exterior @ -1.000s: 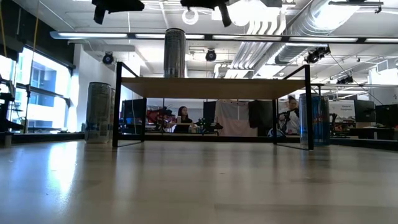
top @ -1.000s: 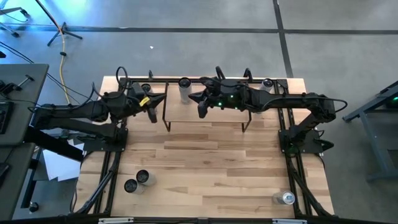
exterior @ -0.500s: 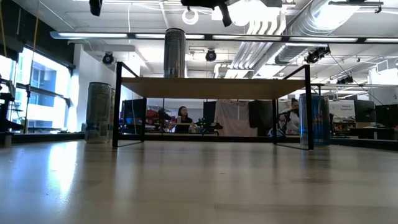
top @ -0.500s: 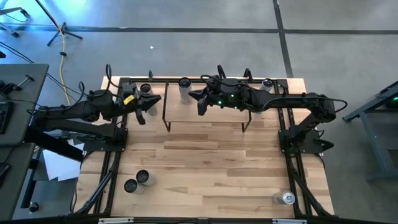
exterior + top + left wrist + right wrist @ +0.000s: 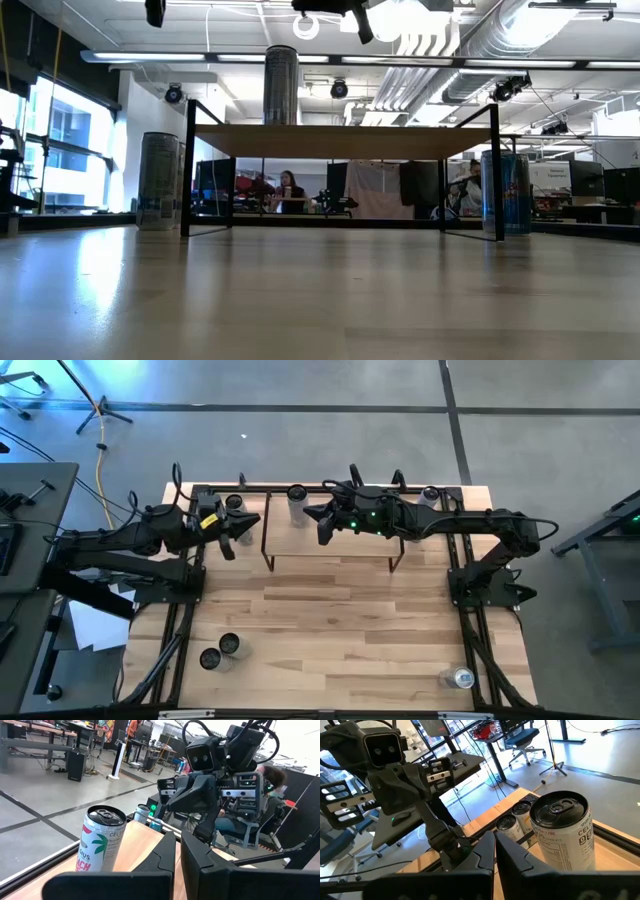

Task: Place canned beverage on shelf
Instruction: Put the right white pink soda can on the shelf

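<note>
A white canned beverage (image 5: 297, 502) stands upright on its base on the light wood top of the shelf (image 5: 345, 540), near the shelf's far left corner. It also shows in the low view as the can (image 5: 281, 85) on the shelf top (image 5: 340, 141), and in both wrist views as the can (image 5: 102, 842) and the can (image 5: 564, 832). My left gripper (image 5: 228, 546) hangs shut in the air left of the shelf. My right gripper (image 5: 323, 538) hangs shut over the shelf top, just right of the can. Neither touches anything.
More cans stand on the table: one at the far left (image 5: 233, 503), one at the far right (image 5: 430, 493), two near the front left (image 5: 220, 652), one at the front right (image 5: 462, 678). Black rail frames (image 5: 180, 620) run along both table sides.
My left gripper has drawn back from the shelf toward the table's left edge, risen a little and rolled about its own line, staying shut. The can on the shelf has kept its place.
</note>
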`<action>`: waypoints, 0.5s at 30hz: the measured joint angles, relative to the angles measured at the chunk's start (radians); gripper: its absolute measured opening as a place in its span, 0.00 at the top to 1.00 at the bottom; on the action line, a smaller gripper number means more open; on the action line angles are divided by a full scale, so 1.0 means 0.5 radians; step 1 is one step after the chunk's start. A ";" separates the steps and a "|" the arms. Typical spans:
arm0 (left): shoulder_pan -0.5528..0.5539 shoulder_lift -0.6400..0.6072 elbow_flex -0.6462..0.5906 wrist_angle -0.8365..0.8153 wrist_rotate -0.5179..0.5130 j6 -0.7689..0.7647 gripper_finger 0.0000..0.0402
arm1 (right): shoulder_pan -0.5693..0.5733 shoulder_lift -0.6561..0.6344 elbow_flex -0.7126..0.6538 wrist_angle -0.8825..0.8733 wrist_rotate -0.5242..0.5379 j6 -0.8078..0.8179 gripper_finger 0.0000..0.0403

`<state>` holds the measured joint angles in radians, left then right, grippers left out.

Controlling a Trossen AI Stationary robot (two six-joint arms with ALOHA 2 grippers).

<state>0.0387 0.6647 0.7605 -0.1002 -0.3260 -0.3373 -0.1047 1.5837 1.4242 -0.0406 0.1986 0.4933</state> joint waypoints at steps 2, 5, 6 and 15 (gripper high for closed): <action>0.000 -0.001 0.000 0.002 0.001 -0.004 1.00 | 0.000 0.000 0.000 0.000 0.000 0.000 1.00; 0.000 0.000 0.000 0.000 0.002 -0.028 1.00 | 0.000 0.000 0.000 0.000 0.000 0.000 1.00; -0.002 -0.001 0.000 0.001 0.002 -0.042 1.00 | 0.000 0.000 0.000 0.000 -0.001 0.000 1.00; -0.067 0.000 0.000 0.002 -0.035 -0.043 1.00 | 0.000 0.000 0.000 -0.001 -0.002 0.000 1.00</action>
<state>0.0051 0.6647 0.7605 -0.0994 -0.3437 -0.3586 -0.1047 1.5837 1.4242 -0.0410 0.1978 0.4934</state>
